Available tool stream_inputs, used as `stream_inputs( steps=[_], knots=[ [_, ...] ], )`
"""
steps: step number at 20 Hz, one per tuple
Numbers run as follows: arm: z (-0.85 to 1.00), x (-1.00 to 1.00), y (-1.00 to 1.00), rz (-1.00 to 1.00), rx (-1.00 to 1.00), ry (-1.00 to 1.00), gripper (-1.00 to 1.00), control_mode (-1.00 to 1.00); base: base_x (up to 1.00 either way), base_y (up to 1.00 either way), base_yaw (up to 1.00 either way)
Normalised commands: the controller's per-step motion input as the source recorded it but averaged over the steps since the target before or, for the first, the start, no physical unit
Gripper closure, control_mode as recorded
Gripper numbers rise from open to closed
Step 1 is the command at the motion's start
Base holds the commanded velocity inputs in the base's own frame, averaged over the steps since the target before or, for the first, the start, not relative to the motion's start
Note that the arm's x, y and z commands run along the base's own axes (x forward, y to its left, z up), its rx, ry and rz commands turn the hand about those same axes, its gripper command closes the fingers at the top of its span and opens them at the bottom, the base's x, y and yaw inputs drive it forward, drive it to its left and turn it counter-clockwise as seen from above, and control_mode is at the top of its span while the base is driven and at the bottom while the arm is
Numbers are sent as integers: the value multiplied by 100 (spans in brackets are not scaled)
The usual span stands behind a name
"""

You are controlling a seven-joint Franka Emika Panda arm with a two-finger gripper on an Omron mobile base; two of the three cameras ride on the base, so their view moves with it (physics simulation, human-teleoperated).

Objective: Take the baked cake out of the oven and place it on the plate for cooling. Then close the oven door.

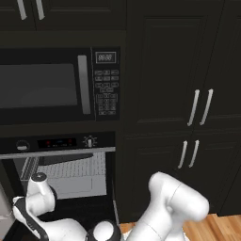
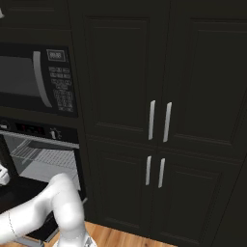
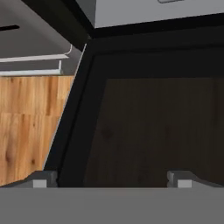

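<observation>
Nearest, in the hand view, the two dark fingers [image 3: 43, 178] stand wide apart with nothing between them, one tip at each lower side. Just beyond them lies the door [image 3: 148, 131], dropped open and flat: a wide black panel with a smooth frame around a dark glass window that shows brownish, the wood floor [image 3: 26, 122] dimly visible through it. Its long axis runs across the oven's front. Left of the door the floor shows as warm planks with visible grain.

In the left base view the white, rounded arm [image 1: 174, 202] bends low in front of the oven [image 1: 61, 164], its hand end down at the lower left edge. The oven cavity stands open, pale grey inside, with a silver wire rack [image 1: 80, 167] of fine parallel bars running front to back. Above it sits the black control strip with a red display and round knobs [image 1: 89, 141].

The cake cannot be made out in any view.

Farther up is a black microwave [image 1: 56, 84] with a vertical silver handle and keypad. To the right stand dark panelled cabinets [image 2: 159, 96] with paired slim silver handles.
</observation>
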Motion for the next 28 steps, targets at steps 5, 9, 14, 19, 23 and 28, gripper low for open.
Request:
stream_inputs(
  steps=[5, 9, 14, 19, 23, 28],
  knots=[
    [-1, -81, -5, 0, -2, 14, -100, -100, 0, 0, 0],
    [-7, -80, -15, 0, -2, 9, -100, -100, 0, 0, 0],
    [-10, -75, -10, 0, -10, 6, -100, -100, 0, 0, 0],
    [-3, -62, -21, -1, -5, 14, -100, -100, 0, 0, 0],
    [-9, -50, -25, -2, -4, 22, -100, -100, 0, 0, 0],
    [-22, -46, -22, 0, -8, 16, -100, -100, 0, 0, 0]
  ],
)
